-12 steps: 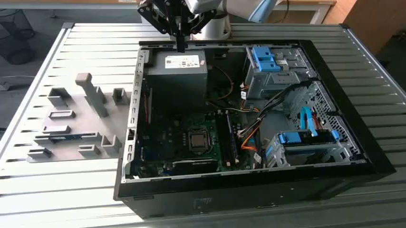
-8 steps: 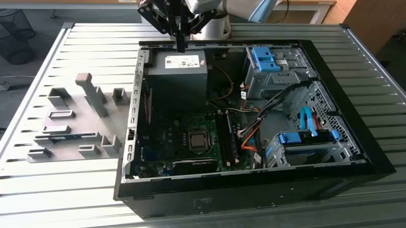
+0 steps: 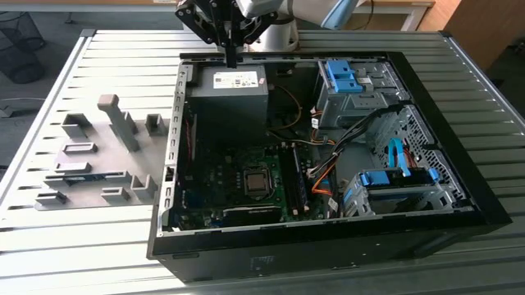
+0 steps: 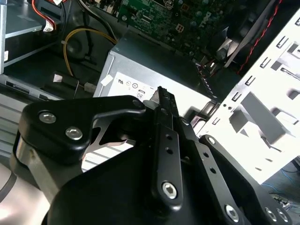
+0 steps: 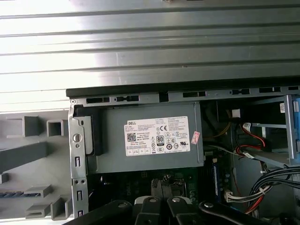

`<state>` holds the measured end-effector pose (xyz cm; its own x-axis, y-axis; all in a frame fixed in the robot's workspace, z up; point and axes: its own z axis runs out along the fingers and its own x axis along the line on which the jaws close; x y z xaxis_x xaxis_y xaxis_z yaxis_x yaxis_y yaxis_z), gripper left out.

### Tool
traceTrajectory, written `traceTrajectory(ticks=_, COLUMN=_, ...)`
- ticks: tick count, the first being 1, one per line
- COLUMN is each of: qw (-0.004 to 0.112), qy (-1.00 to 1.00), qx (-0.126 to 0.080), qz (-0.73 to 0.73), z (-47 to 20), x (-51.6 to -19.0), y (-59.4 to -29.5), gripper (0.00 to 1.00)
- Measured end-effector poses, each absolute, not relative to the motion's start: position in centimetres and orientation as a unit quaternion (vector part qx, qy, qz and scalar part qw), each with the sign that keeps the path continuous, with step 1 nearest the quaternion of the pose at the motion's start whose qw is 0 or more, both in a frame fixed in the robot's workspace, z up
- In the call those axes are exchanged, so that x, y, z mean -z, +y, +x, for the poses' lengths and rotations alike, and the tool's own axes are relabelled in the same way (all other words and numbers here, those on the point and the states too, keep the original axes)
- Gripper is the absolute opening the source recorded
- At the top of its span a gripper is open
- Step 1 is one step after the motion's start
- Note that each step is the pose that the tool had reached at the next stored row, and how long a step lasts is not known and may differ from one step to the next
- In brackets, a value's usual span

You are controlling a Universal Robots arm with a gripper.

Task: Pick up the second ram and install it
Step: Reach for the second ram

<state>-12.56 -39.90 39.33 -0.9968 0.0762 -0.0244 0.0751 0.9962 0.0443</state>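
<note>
Where the exterior view looks down on the slatted table (image 3: 98,55), an open computer case (image 3: 328,249) lies on its side. The gripper (image 3: 232,60) hangs above the power supply (image 3: 233,92), near the case's far wall. Its jaws appear pressed together and hold nothing. The second ram (image 3: 82,179) rests among the grey holder blocks (image 3: 123,123) on the table, outside the case toward the exterior view's left and well apart from the gripper. The memory slots (image 3: 294,178) run beside loose orange cables (image 3: 324,175).

Second wrist view: the gripper (image 4: 161,96) points at the power supply (image 4: 154,70), jaws together and empty.

First wrist view: the gripper (image 5: 161,186) sits over the labelled power supply (image 5: 150,140). The second ram (image 5: 16,193) shows as a blue strip in the holder blocks (image 5: 33,126).

Probable hazards: a skewed grip on so thin a board could tilt it in its holder, and the cables beside the slots could foul seating.
</note>
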Motion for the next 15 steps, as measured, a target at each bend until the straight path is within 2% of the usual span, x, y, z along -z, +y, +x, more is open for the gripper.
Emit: traceTrajectory(ticks=15, qw=0.013, qy=0.999, qx=-0.022, qz=0.038, z=-13.66, x=-39.31, y=-39.89, gripper=0.11)
